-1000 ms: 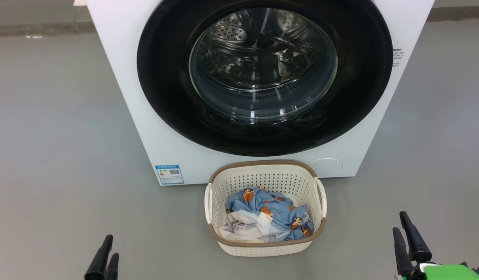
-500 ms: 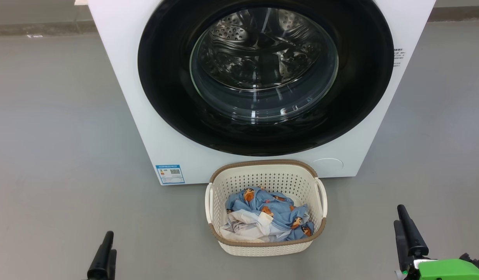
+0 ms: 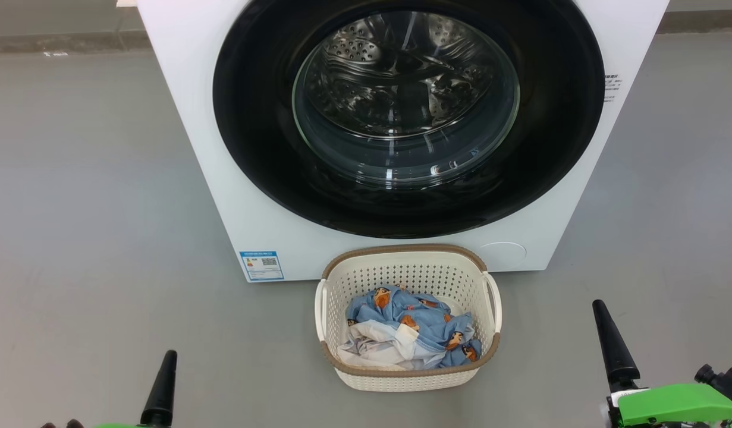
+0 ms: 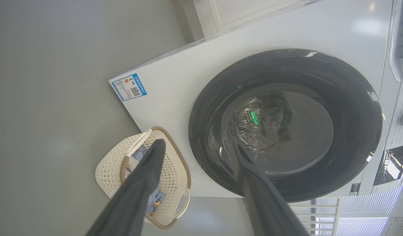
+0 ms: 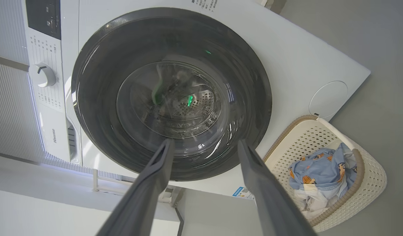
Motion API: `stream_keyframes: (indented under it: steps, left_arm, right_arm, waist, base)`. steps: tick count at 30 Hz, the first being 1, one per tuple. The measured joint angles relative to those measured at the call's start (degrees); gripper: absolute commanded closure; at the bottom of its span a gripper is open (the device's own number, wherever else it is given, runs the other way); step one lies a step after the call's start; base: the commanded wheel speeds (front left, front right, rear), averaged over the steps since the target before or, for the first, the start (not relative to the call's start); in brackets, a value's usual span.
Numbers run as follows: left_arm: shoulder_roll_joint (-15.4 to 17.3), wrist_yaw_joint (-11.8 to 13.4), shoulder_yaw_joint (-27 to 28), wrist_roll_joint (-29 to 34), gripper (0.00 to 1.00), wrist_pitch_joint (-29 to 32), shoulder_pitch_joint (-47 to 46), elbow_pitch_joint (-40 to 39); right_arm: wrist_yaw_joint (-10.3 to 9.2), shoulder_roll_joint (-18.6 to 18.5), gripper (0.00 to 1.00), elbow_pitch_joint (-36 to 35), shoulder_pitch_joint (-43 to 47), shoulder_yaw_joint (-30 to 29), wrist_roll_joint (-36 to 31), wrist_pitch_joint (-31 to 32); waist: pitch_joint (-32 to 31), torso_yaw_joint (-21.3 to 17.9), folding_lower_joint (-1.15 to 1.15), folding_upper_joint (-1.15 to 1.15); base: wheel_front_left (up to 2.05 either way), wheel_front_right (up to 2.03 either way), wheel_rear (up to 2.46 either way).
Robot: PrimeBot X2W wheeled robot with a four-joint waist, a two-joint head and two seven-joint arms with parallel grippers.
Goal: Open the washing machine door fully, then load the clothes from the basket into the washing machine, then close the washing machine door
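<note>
"White front, black door. Is it closed?" the picture desk asks.

"Closed. The washing machine [image 3: 181, 119] stands on the grey floor [image 3: 74, 208] straight ahead of me, and its white cabinet takes up the upper middle of the head view. The washing machine door [image 3: 253, 148], a glossy black ring round a bulging glass bowl, sits flush against it. The perforated steel drum [image 3: 366, 53] shows through the glass."

"And the laundry?"

"The basket [image 3: 401, 380], cream with a brown woven-look rim, stands on the floor just before the machine's foot, below the door. The clothes [image 3: 413, 324] lie heaped inside it, light blue fabric with small orange-brown figures over a white-grey piece."

"Your claws?"

"Both are released and grasp nothing. My left claw [image 4: 198, 146] hangs low at my left, well apart from the basket. In its wrist view one of its spread dark fingers [image 4: 139, 186] crosses the basket and the other crosses the door. My right claw [image 5: 205, 142] sits low at my right, spread just as wide, pointing up at the door glass."

"Any small details?"

"A blue label sticker [image 3: 261, 265] at the machine's lower left corner, a round cover flap [image 3: 501, 254] at its lower right, and a white dial [image 5: 42, 74] on the control panel."
</note>
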Motion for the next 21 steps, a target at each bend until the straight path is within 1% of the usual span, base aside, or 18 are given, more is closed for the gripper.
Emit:
stream_keyframes:
  steps: [8, 10, 14, 21]
  left_arm:
    - [0.7, 0.0, -0.3, 7.9, 0.0, -1.3, 0.0, -0.6]
    - [0.8, 0.0, -0.3, 8.9, 0.0, -1.5, 0.0, -0.7]
    - [1.3, 0.0, -0.7, 15.2, 0.0, -2.3, -0.2, -0.9]
    - [1.8, 0.0, -1.3, 22.8, 0.0, -3.5, -0.5, -1.0]
  right_arm:
    - [0.0, -0.7, 0.0, -1.6, 0.0, 1.5, -8.0, -1.3]
    - [0.0, -0.8, 0.0, -1.7, 0.0, 1.5, -9.1, -1.5]
    - [0.0, -1.5, 0.0, -2.4, 0.0, 2.0, -13.9, -2.3]
    - [0.0, -2.1, 0.0, -2.9, -0.2, 3.5, -20.8, -3.2]
  waist:
    - [0.0, 0.2, 0.0, 0.0]
    - [0.0, 0.2, 0.0, 0.0]
    - [0.2, 0.3, 0.0, 0.0]
    - [0.3, 0.3, 0.0, 0.0]
  base:
    - [0.0, 0.0, 0.0]
    - [0.0, 0.0, 0.0]
    - [0.0, 0.0, 0.0]
    - [0.0, 0.0, 0.0]
